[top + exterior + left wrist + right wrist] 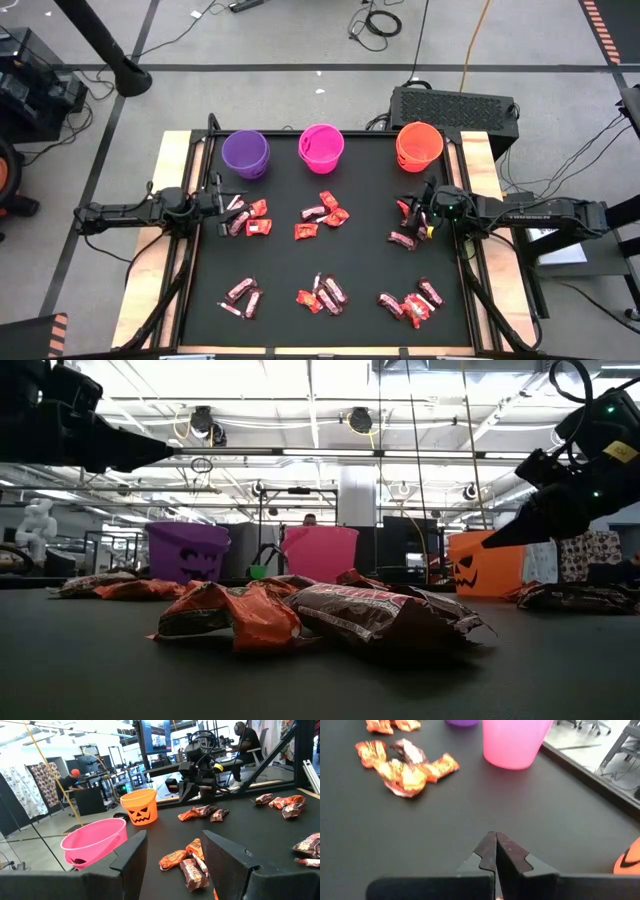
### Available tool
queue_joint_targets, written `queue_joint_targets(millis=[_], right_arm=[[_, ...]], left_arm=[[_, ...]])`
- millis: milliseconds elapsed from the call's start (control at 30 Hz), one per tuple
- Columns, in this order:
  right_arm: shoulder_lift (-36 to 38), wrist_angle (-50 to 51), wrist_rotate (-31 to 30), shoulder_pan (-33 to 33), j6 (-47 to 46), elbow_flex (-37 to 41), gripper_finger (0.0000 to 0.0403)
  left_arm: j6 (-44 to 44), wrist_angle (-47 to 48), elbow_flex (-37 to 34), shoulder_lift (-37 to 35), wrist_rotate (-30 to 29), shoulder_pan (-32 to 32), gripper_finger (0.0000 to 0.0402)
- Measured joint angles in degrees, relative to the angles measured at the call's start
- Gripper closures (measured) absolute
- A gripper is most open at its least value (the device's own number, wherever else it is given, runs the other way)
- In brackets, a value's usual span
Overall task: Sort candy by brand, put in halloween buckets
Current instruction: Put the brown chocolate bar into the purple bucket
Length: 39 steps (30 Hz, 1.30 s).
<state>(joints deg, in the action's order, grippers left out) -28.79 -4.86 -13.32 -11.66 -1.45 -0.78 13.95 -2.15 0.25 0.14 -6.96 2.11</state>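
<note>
The candy lies in six loose clusters on the black worktop [280, 250]: a back row with one cluster at the left edge [248, 217], one in the middle [322, 215] and one at the right [405, 225], and a front row of three more [243, 295], [322, 296], [410, 303]. Red-orange and dark maroon wrappers are mixed in each cluster but the front-left one, which has no red-orange ones.

Along the far edge of the worktop stand the three halloween buckets, well apart from one another: the purple bucket [245, 154] at the left, the pink bucket [321, 147] in the middle and the orange bucket [419, 145] at the right, all upright. In the low view the purple and orange ones show jack-o'-lantern faces.

The left gripper [224, 204] hangs just beside the back-left cluster, its fingers [131, 857] spread apart with nothing between them. The right gripper [420, 212] hangs by the back-right cluster, its fingers [487, 851] pressed together and holding nothing.

A person [71, 781] in an orange cap sits in the room beyond.
</note>
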Motion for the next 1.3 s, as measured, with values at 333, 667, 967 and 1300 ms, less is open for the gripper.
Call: queue_joint_targets(millis=[333,667,967,1300], right_arm=[[-0.01,-6.38,0.01,0.0,0.05,-0.02,0.0403],[-0.03,-21.56,0.16,0.08,-2.84,-0.02,0.0403],[-0.12,-37.05,1.76,0.28,-2.47,-0.06,0.0403],[-3.0,-37.34,6.4,6.61,-14.89,-0.07,0.0403]], left_arm=[[-0.03,-0.2,0.02,0.0,-0.04,0.02,0.0207],[-6.51,-9.07,0.0,0.17,0.7,0.0,0.0207],[-9.19,-13.18,0.0,0.18,-7.67,0.02,0.0207],[-12.15,-15.3,0.09,8.12,-2.9,0.04,0.0207]])
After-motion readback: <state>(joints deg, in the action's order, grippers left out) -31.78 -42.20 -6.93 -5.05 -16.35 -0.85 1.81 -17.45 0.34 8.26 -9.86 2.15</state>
